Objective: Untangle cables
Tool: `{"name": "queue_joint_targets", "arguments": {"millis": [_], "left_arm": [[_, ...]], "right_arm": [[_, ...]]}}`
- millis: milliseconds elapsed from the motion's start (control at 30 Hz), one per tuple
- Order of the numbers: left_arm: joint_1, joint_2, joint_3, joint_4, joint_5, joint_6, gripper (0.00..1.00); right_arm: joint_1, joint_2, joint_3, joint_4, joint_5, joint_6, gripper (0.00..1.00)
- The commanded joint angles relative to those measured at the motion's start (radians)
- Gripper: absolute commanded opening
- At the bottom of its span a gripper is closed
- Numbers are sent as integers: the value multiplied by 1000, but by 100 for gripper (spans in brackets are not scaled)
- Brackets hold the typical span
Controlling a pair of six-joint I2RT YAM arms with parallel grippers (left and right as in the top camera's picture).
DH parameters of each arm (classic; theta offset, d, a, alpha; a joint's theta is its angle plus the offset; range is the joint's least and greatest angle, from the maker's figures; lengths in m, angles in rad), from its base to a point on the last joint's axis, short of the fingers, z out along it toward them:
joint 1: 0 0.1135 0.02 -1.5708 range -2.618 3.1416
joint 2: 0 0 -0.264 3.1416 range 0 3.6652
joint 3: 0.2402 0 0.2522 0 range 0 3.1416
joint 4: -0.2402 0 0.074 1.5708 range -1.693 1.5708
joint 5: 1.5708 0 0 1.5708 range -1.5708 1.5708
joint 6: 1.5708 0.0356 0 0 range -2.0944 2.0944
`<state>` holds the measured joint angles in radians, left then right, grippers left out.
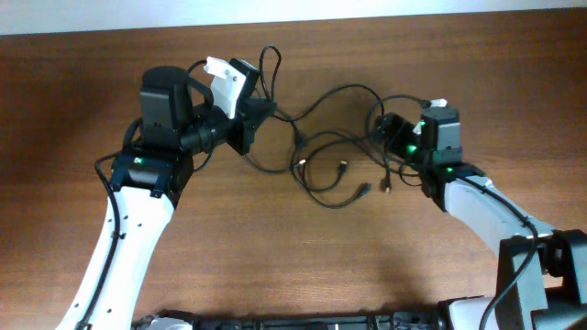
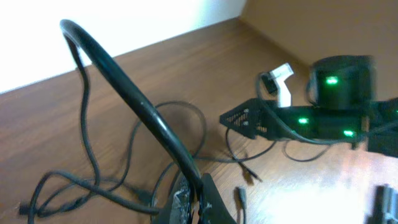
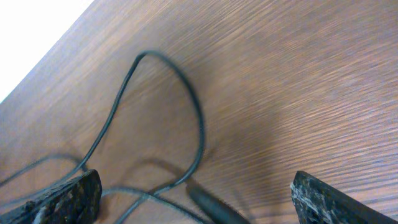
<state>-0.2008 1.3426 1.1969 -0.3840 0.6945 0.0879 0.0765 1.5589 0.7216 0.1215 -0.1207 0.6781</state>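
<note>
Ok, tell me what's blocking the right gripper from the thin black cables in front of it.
Nothing visible does. The right gripper stands open, and a loop of the thin black cables shows unobstructed between its fingers, against the brown wooden table.

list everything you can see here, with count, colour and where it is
cables: several, exact count unclear in the tangle, black, middle of the table between the two grippers
table: one, brown wood, under everything
backdrop: one strip, white, beyond the table's far edge
left arm: one, white with black wrist, reaching in from the lower left
right arm: one, white with black wrist, reaching in from the lower right
left gripper: one, black, shut on a cable strand that loops up from it, left side of the tangle
right gripper: one, black, open, right side of the tangle, a cable lying between its fingers
</note>
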Motion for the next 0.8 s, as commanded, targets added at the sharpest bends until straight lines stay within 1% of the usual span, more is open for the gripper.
{"name": "queue_joint_targets", "arguments": {"millis": [0,67,133,167,233,300,333,433,500,533,600,633,700,767], "left_arm": [[-2,-1,12,70,222,19,0],[-14,0,12,115,297,19,0],[-35,0,12,122,313,19,0],[-51,0,12,122,316,19,0],[-90,0,12,122,315,19,0],[-124,0,12,123,299,19,0],[-136,0,12,126,271,19,0],[-135,0,12,151,224,19,0],[-119,-1,12,190,225,18,0],[-104,-3,12,216,223,18,0],[-64,-8,12,268,221,12,0],[-35,-14,12,304,220,-18,0],[13,-24,12,364,196,-117,0],[78,-42,12,413,131,-234,0]], "right_arm": [[-17,8,4,-7,-1,7,96],[-3,18,4,-6,-3,7,94],[12,34,4,-5,-5,7,89],[24,43,4,-6,-18,6,89],[46,53,4,-7,-78,-50,89],[62,45,4,-25,-163,-102,97],[62,41,4,-33,-202,-102,99],[58,3,4,-47,-381,-105,99],[57,-36,4,-42,-547,-171,99],[57,-56,4,-43,-610,-177,99],[61,-73,4,-42,-682,-177,99],[68,-73,4,-47,-701,-178,99],[79,-71,3,-80,-703,-209,99],[97,-71,3,-127,-702,-249,99]]}}
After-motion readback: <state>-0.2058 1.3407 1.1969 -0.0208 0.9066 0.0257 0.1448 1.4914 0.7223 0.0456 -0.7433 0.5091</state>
